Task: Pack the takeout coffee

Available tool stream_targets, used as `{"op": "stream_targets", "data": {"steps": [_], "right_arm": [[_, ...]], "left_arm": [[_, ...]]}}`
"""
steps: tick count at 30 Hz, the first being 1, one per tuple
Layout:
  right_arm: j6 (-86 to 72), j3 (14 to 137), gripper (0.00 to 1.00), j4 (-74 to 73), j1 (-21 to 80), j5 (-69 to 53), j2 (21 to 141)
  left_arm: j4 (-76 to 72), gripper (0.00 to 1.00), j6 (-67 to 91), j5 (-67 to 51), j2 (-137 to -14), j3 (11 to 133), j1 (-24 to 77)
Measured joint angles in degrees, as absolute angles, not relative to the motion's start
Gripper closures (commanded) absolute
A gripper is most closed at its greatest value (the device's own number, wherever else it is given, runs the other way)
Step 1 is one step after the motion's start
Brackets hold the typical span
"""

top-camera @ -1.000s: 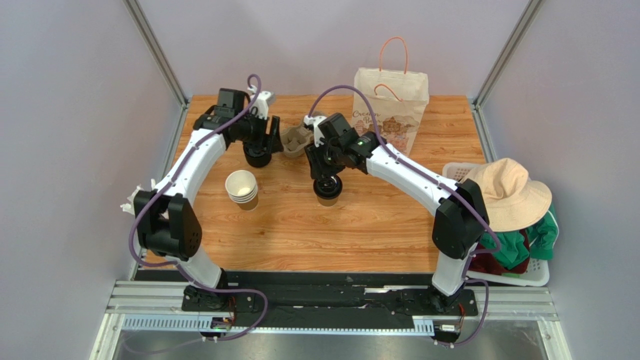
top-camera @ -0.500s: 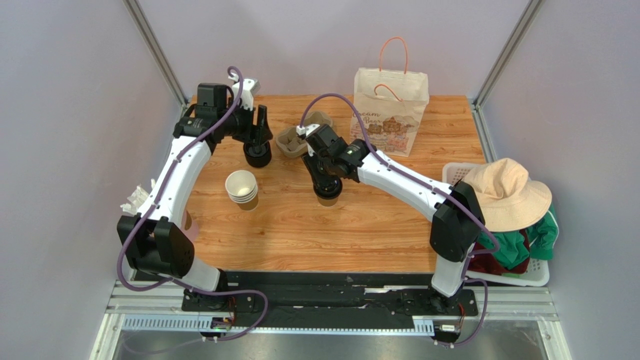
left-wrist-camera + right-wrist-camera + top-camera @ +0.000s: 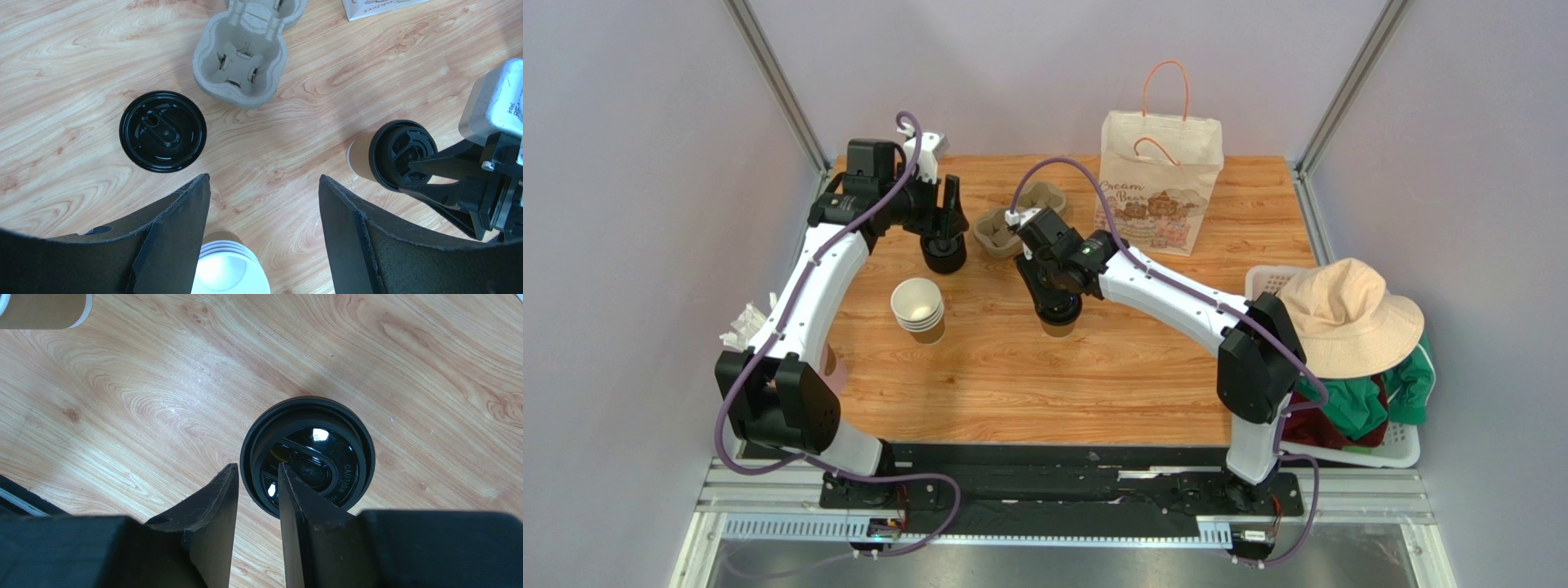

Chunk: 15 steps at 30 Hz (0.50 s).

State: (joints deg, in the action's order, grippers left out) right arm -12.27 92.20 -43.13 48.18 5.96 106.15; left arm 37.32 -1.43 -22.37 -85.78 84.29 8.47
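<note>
The coffee [image 3: 310, 454] stands upright on the table [image 3: 1112, 368], its black lid on; it is near the middle, between the cup stack [image 3: 918, 304] and the paper bag [image 3: 1161, 172], and apart from both. It is not in the carrier [image 3: 245, 55] and not in the bag, so by my judgement the packing itself is not yet begun; the step in hand is the approach to the cup, or maybe a last press on its lid.

The right gripper [image 3: 256, 471] hangs directly over the coffee; its two fingers are drawn near to each other with only a thin gap, and this gap sits above the lid's edge (the edge on the wrist's own side). Whether the fingers pinch the rim, press on it, or only float above it, I cannot tell from these views.

The left gripper [image 3: 264, 184] is spread wide and holds nothing; it hovers at the far left of the table, above the stack of loose lids [image 3: 162, 130], with the carrier just beyond.

For the next move, I think the right fingers must part wider than the cup, come down around its brown body below the lid, and close gently; a thin paper wall can dent. Then the cup should travel upright to a well of the carrier; tilting it risks a spill.
</note>
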Motion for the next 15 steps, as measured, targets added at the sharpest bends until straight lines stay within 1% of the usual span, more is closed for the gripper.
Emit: {"op": "stream_targets", "data": {"steps": [8,15], "right_arm": [[-12.5,92.2,0.68,-43.1,48.9,6.0,107.7],[-12.5,92.2,0.73,-43.2,48.9,6.6,108.0]], "left_arm": [[36.9,0.26,-1.4,-22.4,-85.8,83.9,8.5],[36.7,0.26,-1.4,-22.4,-85.8,83.6,8.5]]}}
